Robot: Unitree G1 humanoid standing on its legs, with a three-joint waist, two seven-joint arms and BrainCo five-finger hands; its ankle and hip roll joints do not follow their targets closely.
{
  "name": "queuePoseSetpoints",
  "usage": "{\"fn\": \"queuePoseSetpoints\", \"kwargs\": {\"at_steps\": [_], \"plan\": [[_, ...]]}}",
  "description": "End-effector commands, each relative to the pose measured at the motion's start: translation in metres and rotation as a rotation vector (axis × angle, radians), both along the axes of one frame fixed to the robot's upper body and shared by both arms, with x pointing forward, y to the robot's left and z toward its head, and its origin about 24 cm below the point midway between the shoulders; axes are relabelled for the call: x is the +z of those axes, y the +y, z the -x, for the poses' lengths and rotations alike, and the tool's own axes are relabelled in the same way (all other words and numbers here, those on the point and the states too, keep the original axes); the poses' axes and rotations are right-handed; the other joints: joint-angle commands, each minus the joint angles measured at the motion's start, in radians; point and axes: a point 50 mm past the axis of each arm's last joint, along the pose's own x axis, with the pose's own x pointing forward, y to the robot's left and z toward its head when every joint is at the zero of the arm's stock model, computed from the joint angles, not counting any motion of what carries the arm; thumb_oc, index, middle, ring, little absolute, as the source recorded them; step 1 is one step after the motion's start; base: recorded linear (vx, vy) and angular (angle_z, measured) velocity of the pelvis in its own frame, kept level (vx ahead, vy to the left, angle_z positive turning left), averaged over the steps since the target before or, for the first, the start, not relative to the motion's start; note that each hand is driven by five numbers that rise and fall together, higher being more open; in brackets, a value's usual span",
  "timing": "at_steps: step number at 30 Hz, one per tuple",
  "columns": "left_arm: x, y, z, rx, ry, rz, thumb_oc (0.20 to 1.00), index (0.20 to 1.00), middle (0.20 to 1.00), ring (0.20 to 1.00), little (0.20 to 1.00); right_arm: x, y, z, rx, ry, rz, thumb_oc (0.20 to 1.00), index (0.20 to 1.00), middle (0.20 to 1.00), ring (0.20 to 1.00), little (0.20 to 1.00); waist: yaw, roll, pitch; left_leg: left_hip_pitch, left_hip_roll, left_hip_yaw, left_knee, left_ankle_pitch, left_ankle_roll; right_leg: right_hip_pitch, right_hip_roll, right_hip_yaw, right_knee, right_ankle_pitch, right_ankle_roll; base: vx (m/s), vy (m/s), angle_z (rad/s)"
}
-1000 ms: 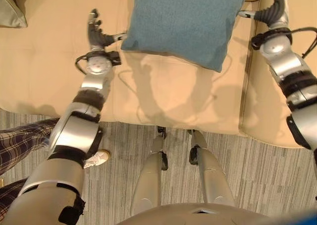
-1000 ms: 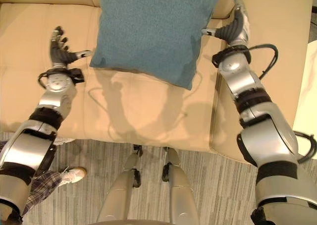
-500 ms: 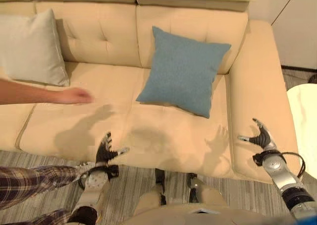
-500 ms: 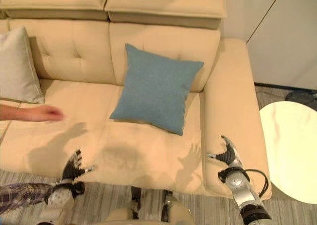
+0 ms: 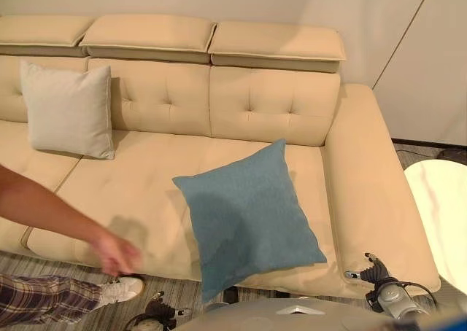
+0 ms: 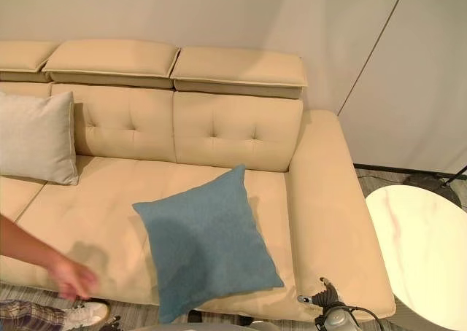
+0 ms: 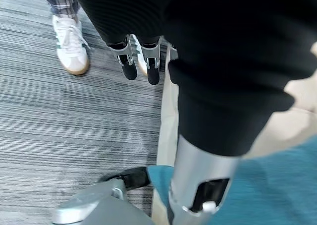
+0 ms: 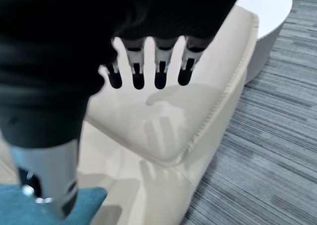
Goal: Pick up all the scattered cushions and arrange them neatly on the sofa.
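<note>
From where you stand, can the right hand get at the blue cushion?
Probably yes: the right hand hangs open by the sofa's front corner, with bare seat between it and the blue cushion.

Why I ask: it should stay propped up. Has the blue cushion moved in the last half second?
Yes. The blue cushion has slid forward off the backrest, now overhanging the seat's front edge.

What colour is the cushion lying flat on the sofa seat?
Teal blue, the square fabric cushion; clearest in the left eye view.
</note>
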Motion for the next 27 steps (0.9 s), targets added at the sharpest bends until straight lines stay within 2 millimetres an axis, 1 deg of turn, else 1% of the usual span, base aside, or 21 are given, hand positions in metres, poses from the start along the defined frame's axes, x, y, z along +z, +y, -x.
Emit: {"fn": "queuePoseSetpoints", "kwargs": {"at_steps": [1, 5, 16, 17, 19, 20, 22, 23, 25, 26, 27], "plan": [[0.007, 0.012, -0.023, -0.041, -0.061, -0.040, 1.000, 1.000, 1.000, 1.000, 1.000, 0.002, 0.014, -0.023, -0.021, -0.072, -0.044, 1.000, 1.000, 1.000, 1.000, 1.000, 0.012, -0.044, 0.032, 0.029, 0.035, 0.065, 0.009, -0.018, -0.077, 0.059, -0.080, -0.031, 0.003, -0.045, 0.143, 0.00, 0.000, 0.00], [0.008, 0.010, -0.027, -0.056, -0.072, -0.038, 1.000, 1.000, 1.000, 1.000, 1.000, 0.000, 0.014, -0.018, -0.034, -0.052, -0.044, 1.000, 1.000, 1.000, 1.000, 1.000, 0.013, -0.044, 0.035, 0.039, 0.037, 0.067, 0.009, -0.024, -0.077, 0.066, -0.082, -0.031, 0.003, -0.046, 0.145, 0.00, 0.000, 0.00], [0.010, 0.011, -0.032, -0.036, -0.102, -0.038, 1.000, 1.000, 1.000, 1.000, 1.000, 0.003, 0.010, -0.021, -0.058, -0.082, -0.041, 1.000, 1.000, 1.000, 1.000, 1.000, 0.016, -0.044, 0.036, 0.031, 0.036, 0.065, 0.009, -0.024, -0.076, 0.057, -0.088, -0.036, 0.003, -0.040, 0.148, 0.00, 0.000, 0.00], [0.018, 0.011, -0.058, -0.034, -0.200, -0.057, 1.000, 1.000, 1.000, 1.000, 1.000, 0.018, 0.006, -0.050, -0.045, -0.205, -0.032, 1.000, 1.000, 1.000, 1.000, 1.000, 0.017, -0.046, 0.035, 0.024, 0.035, 0.065, 0.009, -0.026, -0.076, 0.044, -0.096, -0.042, 0.003, -0.035, 0.151, 0.00, 0.000, 0.00], [0.021, 0.011, -0.067, -0.047, -0.230, -0.063, 1.000, 1.000, 1.000, 1.000, 1.000, 0.022, 0.006, -0.056, -0.035, -0.228, -0.027, 1.000, 1.000, 1.000, 1.000, 1.000, 0.017, -0.047, 0.034, 0.021, 0.035, 0.065, 0.009, -0.026, -0.075, 0.040, -0.097, -0.043, 0.003, -0.033, 0.152, 0.00, 0.000, 0.00], [0.028, 0.010, -0.083, -0.056, -0.297, -0.067, 1.000, 1.000, 1.000, 1.000, 1.000, 0.028, 0.006, -0.068, -0.016, -0.272, -0.020, 1.000, 1.000, 1.000, 1.000, 1.000, 0.019, -0.048, 0.034, 0.013, 0.033, 0.063, 0.009, -0.026, -0.074, 0.032, -0.099, -0.046, 0.003, -0.032, 0.153, 0.00, 0.000, 0.00], [0.032, 0.009, -0.092, -0.048, -0.338, -0.068, 1.000, 1.000, 1.000, 1.000, 1.000, 0.033, 0.007, -0.075, -0.004, -0.300, -0.015, 1.000, 1.000, 1.000, 1.000, 1.000, 0.021, -0.048, 0.035, 0.006, 0.032, 0.062, 0.009, -0.025, -0.074, 0.026, -0.101, -0.049, 0.003, -0.030, 0.154, 0.00, 0.000, 0.00], [0.035, 0.008, -0.098, -0.038, -0.367, -0.065, 1.000, 1.000, 1.000, 1.000, 1.000, 0.038, 0.009, -0.083, 0.007, -0.335, -0.015, 1.000, 1.000, 1.000, 1.000, 1.000, 0.022, -0.049, 0.034, 0.000, 0.030, 0.059, 0.009, -0.024, -0.074, 0.019, -0.102, -0.050, 0.003, -0.028, 0.155, 0.00, 0.000, 0.00], [0.039, 0.007, -0.105, -0.026, -0.403, -0.066, 1.000, 1.000, 1.000, 1.000, 1.000, 0.043, 0.012, -0.092, 0.017, -0.374, -0.021, 1.000, 1.000, 1.000, 1.000, 1.000, 0.024, -0.051, 0.033, -0.009, 0.031, 0.058, 0.009, -0.022, -0.074, 0.009, -0.104, -0.051, 0.003, -0.025, 0.155, 0.00, 0.000, 0.00], [0.042, 0.003, -0.113, -0.012, -0.443, -0.056, 1.000, 1.000, 1.000, 1.000, 1.000, 0.047, 0.017, -0.100, 0.032, -0.402, -0.026, 1.000, 1.000, 1.000, 1.000, 1.000, 0.026, -0.052, 0.035, -0.017, 0.031, 0.057, 0.009, -0.021, -0.074, 0.001, -0.106, -0.052, 0.003, -0.023, 0.155, 0.00, 0.005, 0.05], [0.044, 0.002, -0.117, 0.001, -0.462, -0.052, 1.000, 1.000, 1.000, 1.000, 1.000, 0.050, 0.020, -0.104, 0.040, -0.417, -0.030, 1.000, 1.000, 1.000, 1.000, 1.000, 0.027, -0.053, 0.037, -0.023, 0.030, 0.054, 0.009, -0.019, -0.074, -0.006, -0.107, -0.052, 0.003, -0.021, 0.155, 0.00, 0.002, 0.10]]}}
